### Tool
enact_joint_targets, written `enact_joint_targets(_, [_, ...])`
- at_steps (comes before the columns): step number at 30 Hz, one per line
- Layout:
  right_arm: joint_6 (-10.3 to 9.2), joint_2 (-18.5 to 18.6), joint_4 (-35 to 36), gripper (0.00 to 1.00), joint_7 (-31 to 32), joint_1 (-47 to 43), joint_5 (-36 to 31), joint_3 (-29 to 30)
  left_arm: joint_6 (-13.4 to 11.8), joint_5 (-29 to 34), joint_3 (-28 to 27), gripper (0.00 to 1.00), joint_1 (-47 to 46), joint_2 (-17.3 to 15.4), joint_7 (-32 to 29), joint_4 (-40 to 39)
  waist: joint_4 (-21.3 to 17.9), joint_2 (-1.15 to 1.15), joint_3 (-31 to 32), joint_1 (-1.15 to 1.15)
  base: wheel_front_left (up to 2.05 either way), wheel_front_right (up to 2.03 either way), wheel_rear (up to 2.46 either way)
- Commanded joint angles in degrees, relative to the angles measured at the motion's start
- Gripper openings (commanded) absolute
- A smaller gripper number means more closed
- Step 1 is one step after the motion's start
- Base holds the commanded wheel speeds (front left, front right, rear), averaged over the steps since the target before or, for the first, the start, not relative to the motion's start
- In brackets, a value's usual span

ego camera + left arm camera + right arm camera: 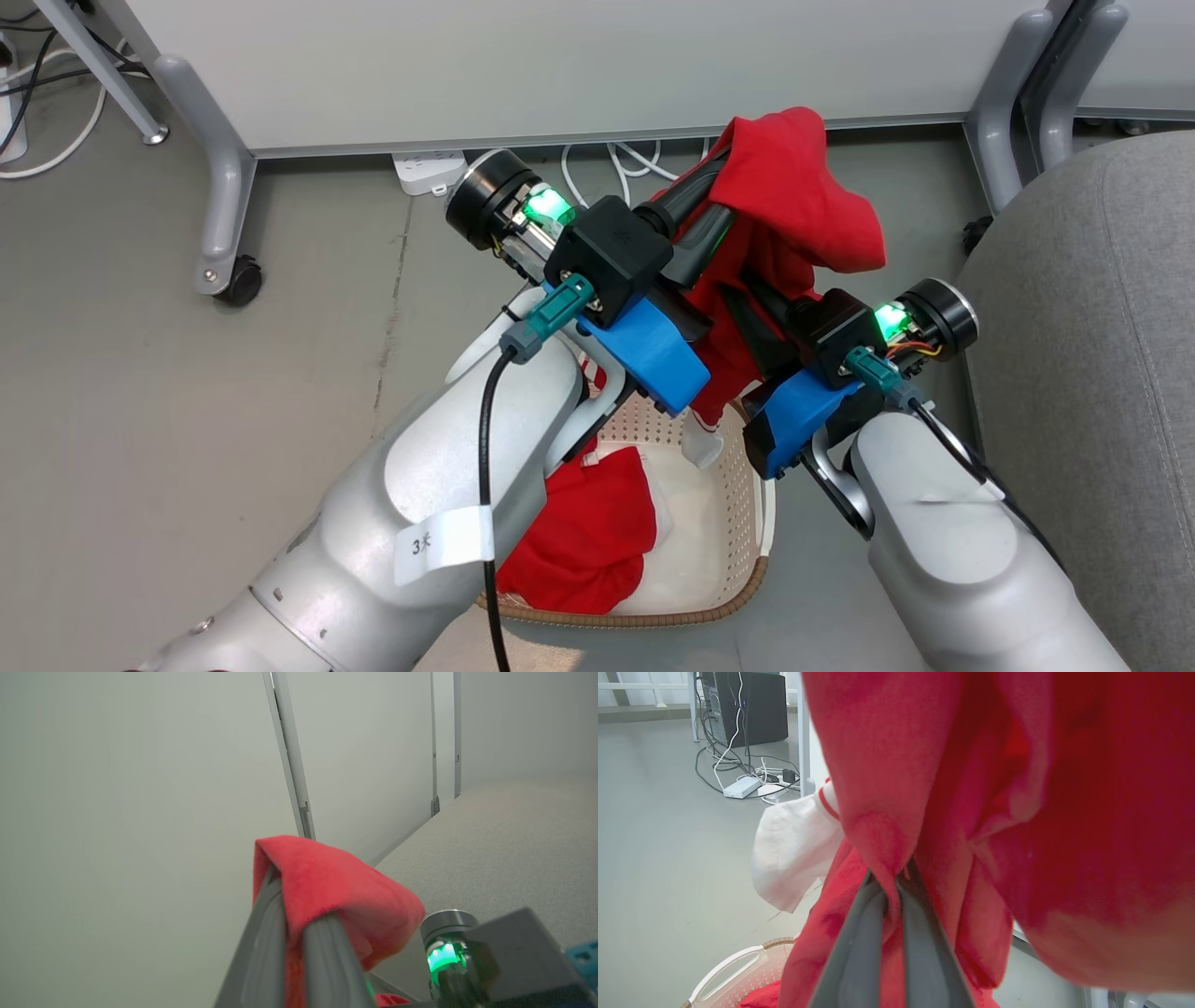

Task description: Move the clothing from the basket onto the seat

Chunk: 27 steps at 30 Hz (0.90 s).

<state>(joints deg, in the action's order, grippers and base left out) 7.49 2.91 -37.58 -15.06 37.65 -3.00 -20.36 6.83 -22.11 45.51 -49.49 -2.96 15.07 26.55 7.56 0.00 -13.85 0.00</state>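
**Grey floor, both claws clamped on one red garment above the basket**

Grey floor [187,420], with a white partition [560,65] on grey castor legs [219,187] at the back. A power strip [428,171] and loose cables lie under it.

Left claw [289,891]: fingers close together, pointing up and to the right in the head view. Red cloth is pinched between them and draped over the tips, so it is clamped on the red garment [794,196].

Right claw [888,886]: fingers drawn together on a fold of the same garment, fabric bunched at the tips, also clamped. In the head view it sits lower and to the right of the left claw, and the two arms converge at the cloth.

The garment is off the floor and hangs between the claws. Its top is bunched over the left fingers, and the rest trails down toward the basket [747,523]. A white trim piece [794,854] with a red stripe hangs at its lower side.

The basket stands on the floor below the claws, between the two forearms. The left forearm covers its left part. More red clothing [588,541] lies inside, against the left half. The white handle [728,970] shows at the bottom left of the right wrist view.

The seat [1102,327] runs along the right edge of the head view, just beside the right forearm and near the basket. The held garment is not touching it.
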Motion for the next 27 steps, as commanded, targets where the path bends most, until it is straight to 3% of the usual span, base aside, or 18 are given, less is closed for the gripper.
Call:
enact_joint_targets(1, [0.01,-0.03,-0.02,0.00,-0.18,0.20,0.23,-0.18,-0.39,0.08,0.15,0.00,-0.73,0.13,0.16,0.04,-0.04,0.00,0.00,0.00,0.00,0.00,0.00])
enact_joint_targets(4, [0.01,-0.03,0.06,0.00,-0.18,0.12,0.48,-0.37,-0.34,-0.24,0.25,0.00,-0.53,0.12,0.16,0.37,-0.16,0.00,0.04,0.00,0.00,0.00,0.00])
enact_joint_targets(5, [0.01,-0.03,0.13,0.00,-0.18,0.10,0.53,-0.44,-0.39,-0.21,0.26,1.00,-0.61,0.12,0.16,0.32,-0.21,0.00,0.04,0.00,0.00,0.00,0.00])
enact_joint_targets(27, [0.01,-0.02,0.87,0.00,-0.19,-0.27,2.16,-0.26,-0.76,0.95,0.53,1.00,0.15,0.09,0.16,0.72,-2.36,0.00,-0.71,0.00,0.00,0.00,0.00])
